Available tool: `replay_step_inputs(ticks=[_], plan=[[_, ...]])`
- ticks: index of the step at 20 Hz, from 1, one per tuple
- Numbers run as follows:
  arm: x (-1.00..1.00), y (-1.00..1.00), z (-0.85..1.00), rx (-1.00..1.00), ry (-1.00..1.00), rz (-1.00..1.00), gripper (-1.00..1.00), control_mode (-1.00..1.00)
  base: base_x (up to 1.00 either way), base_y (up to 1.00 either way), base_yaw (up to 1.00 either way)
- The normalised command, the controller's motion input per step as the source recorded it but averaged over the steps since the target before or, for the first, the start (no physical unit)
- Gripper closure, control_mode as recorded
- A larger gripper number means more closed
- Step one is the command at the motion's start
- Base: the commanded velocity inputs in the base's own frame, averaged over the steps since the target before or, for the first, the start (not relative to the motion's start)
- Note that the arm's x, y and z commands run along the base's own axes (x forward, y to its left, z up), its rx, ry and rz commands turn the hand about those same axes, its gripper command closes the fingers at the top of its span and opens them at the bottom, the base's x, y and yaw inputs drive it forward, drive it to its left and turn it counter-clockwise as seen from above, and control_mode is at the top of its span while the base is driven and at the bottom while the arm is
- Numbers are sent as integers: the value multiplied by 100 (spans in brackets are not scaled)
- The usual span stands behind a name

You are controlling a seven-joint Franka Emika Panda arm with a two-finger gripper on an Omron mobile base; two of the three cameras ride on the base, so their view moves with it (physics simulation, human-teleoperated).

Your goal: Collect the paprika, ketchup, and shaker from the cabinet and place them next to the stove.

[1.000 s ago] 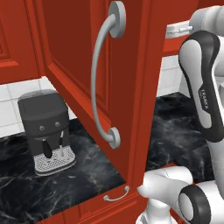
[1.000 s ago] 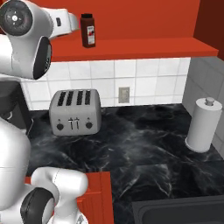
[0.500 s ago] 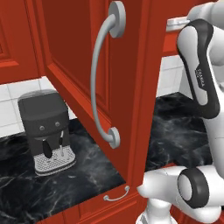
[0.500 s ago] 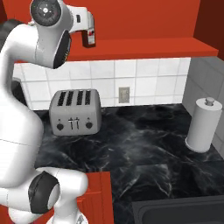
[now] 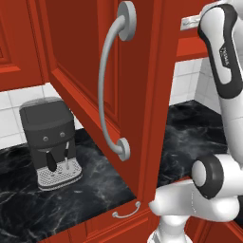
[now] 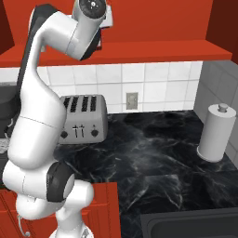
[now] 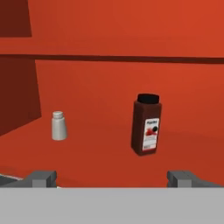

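Paprika (image 7: 146, 126) sits upright on the red cabinet (image 7: 109, 43) shelf, pretty much straight ahead of the gripper (image 7: 112, 177), whose 2 fingertips are spread wide with nothing in them. Shaker (image 7: 58, 126) stands well off to the paprika's left in the hand view.

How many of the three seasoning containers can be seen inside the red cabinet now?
2. The shaker stands on the left of the shelf in the hand view; the paprika stands to its right, apart. The ketchup may be hidden.
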Motion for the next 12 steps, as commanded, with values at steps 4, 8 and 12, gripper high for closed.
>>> replay_step_inputs(ticks=[4, 8, 12], plan=[[29, -26, 0, 0, 0, 24, -100, -100, 0, 0, 0], [11, -24, 0, 0, 0, 18, -100, -100, 0, 0, 0], [20, -16, 0, 0, 0, 15, -100, -100, 0, 0, 0]])
